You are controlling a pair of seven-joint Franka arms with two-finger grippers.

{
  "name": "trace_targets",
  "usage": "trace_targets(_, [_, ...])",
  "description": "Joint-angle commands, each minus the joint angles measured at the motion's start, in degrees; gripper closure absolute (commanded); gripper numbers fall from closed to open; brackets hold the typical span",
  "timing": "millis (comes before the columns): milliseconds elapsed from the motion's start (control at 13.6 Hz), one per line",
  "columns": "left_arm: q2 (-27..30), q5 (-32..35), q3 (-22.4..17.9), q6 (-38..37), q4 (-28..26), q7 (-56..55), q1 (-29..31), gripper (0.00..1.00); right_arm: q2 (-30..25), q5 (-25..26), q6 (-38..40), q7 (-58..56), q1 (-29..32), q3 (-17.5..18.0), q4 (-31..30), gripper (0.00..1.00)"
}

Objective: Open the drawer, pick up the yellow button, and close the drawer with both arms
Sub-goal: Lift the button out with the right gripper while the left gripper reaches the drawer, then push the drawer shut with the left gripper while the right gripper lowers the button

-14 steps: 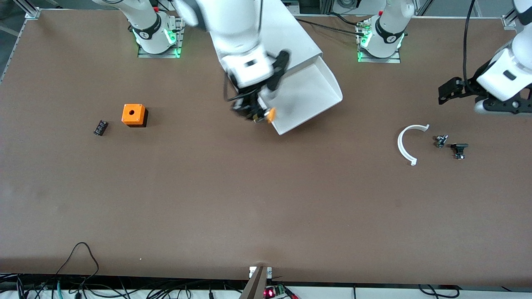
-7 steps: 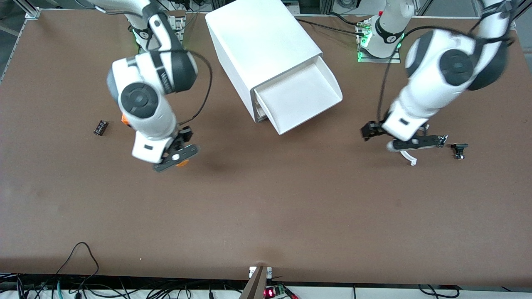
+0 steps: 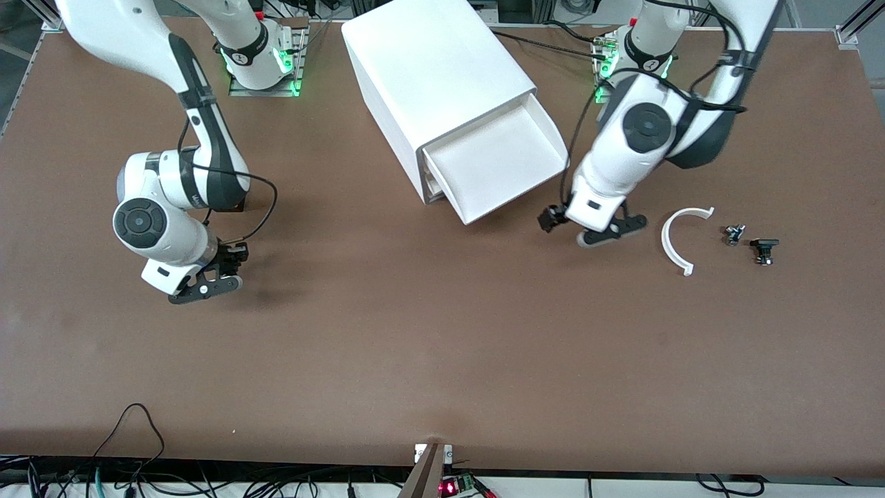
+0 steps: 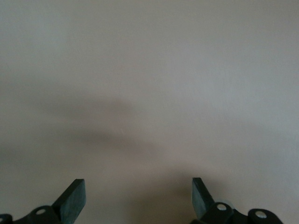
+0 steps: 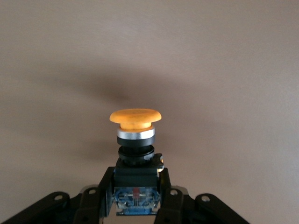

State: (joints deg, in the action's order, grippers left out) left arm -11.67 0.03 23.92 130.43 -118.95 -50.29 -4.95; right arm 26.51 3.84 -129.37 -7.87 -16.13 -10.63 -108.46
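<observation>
1. My right gripper (image 5: 135, 205) is clamped on the button (image 5: 135, 140): the fingers pinch its black body, and its long axis runs straight out from the jaws, orange cap outermost, pointing at bare bench top.
2. In the front view that right gripper (image 3: 205, 285) hangs over the bench (image 3: 429, 360) toward the right arm's end, nowhere near an edge; the button itself is hidden there under the wrist.
3. My left gripper (image 4: 138, 200) has its fingers apart and nothing between them; only plain bench shows past the tips.
4. From the front, the left gripper (image 3: 593, 232) is over the bench just beside the drawer (image 3: 494, 166), off the corner that faces the left arm's end.
5. The coming move, as I judge it, turns on this: the drawer is pulled well out of the cabinet (image 3: 432, 66), its front slanting toward the front edge of the bench, and my left gripper is much the nearer of the two. The push should go along the drawer's long axis, back into the cabinet.
6. The drawer tray looks empty: white floor and walls, nothing in it. I can't make out the lower drawers' contents.
7. A white curved piece (image 3: 674, 238) and small black parts (image 3: 750, 242) lie toward the left arm's end, clear of that push.
</observation>
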Motion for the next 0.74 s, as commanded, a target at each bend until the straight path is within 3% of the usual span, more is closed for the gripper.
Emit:
trace_targets(0, [3.6, -0.8, 7.2, -0.1, -5.1, -9.3, -0.2, 0.00, 0.1, -0.1, -10.2, -1.4, 1.3, 0.9, -6.9, 0.74])
trace_targets(147, [5.1, -0.8, 13.4, -0.3, -7.5, -12.6, 0.0, 0.00, 1.3, -0.1, -17.4, -1.8, 1.6, 0.9, -10.8, 0.74])
trace_targets(221, [5.2, -0.8, 14.4, -0.3, -8.1, -12.6, 0.0, 0.00, 1.4, -0.1, -18.1, -2.2, 1.8, 0.9, -11.1, 0.73])
trace_targets(294, [5.3, -0.9, 16.1, -0.3, -8.7, -12.6, 0.0, 0.00, 1.3, -0.1, -17.9, -1.8, 1.8, 0.9, -10.8, 0.51])
trace_targets(368, [5.6, -1.3, 17.8, -0.4, -9.2, -12.7, 0.3, 0.00, 1.0, -0.4, -17.6, -1.6, 1.8, 0.9, -10.5, 0.18])
trace_targets(442, [6.0, -3.4, 19.2, -0.7, -9.6, -13.4, 0.3, 0.00, 0.5, -0.8, -16.4, -1.6, 1.8, 0.9, -9.9, 0.00])
trace_targets(663, [6.4, -7.9, 20.2, -1.2, -9.8, -14.5, 0.5, 0.00, -1.5, -1.1, -6.3, 1.9, 1.9, 1.0, -4.5, 0.00])
